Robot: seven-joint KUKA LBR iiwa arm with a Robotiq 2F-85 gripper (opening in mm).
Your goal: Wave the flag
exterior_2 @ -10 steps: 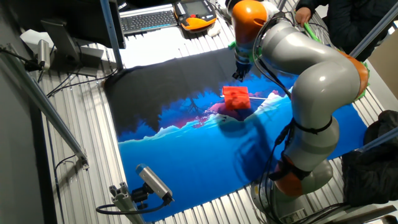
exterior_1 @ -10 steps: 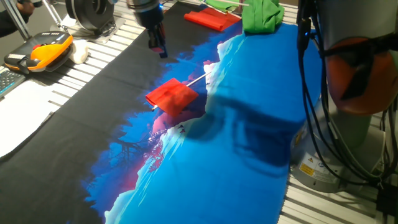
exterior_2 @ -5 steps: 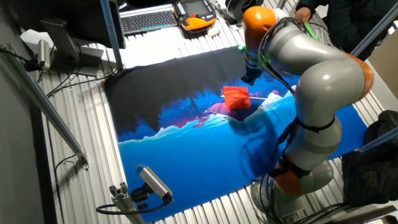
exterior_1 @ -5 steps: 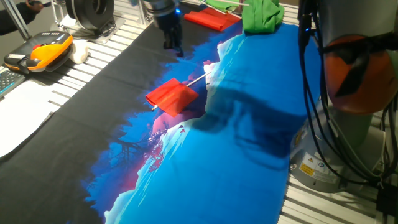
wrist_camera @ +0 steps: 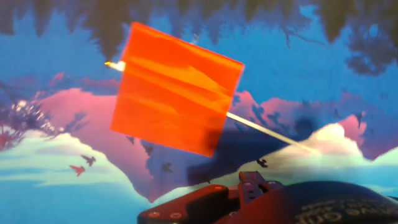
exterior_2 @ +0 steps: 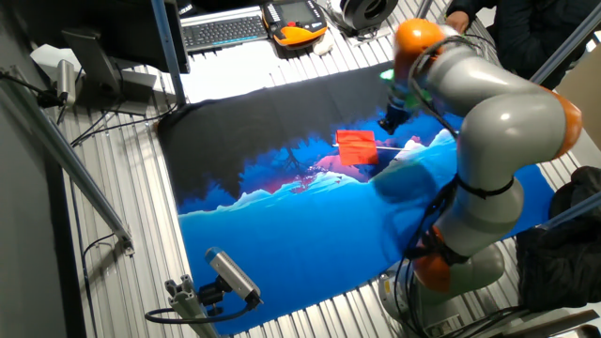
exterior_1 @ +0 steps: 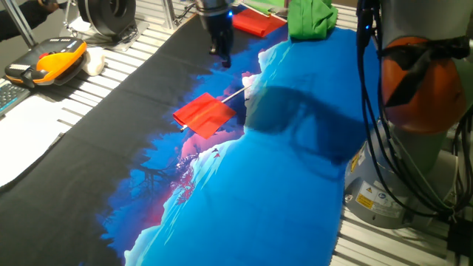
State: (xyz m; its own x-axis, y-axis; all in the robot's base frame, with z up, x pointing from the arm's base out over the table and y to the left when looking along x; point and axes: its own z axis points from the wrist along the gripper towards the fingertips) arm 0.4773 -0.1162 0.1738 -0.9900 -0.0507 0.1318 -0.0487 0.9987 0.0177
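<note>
While the orange pendant (exterior_1: 55, 60) and the keyboard (exterior_2: 223, 31) sit untouched at the far left of the tabletop (exterior_1: 140, 46), the change lies further right: over the last second the tool (exterior_1: 220, 53) has travelled rightward across the black part of the printed cloth (exterior_1: 295, 177), from roughly above the left half of the flag (exterior_1: 205, 116) to a spot nearer its stick, short of the stick's end (wrist_camera: 273, 138). The flag lies flat and unrolled where black meets blue, in the same place as before, so nothing has been lifted. Whether the tool's fingers are parted or closed cannot be told from these views; it carries nothing. The shift probably lines the tool up with the bare white stick, the easier part to pinch. To the right, a red cloth (exterior_1: 255, 22) and a green cloth (exterior_1: 310, 18) lie at the far edge, well apart from the flag. Nothing blocks the stick, though it lies thin and flat on the cloth.
</note>
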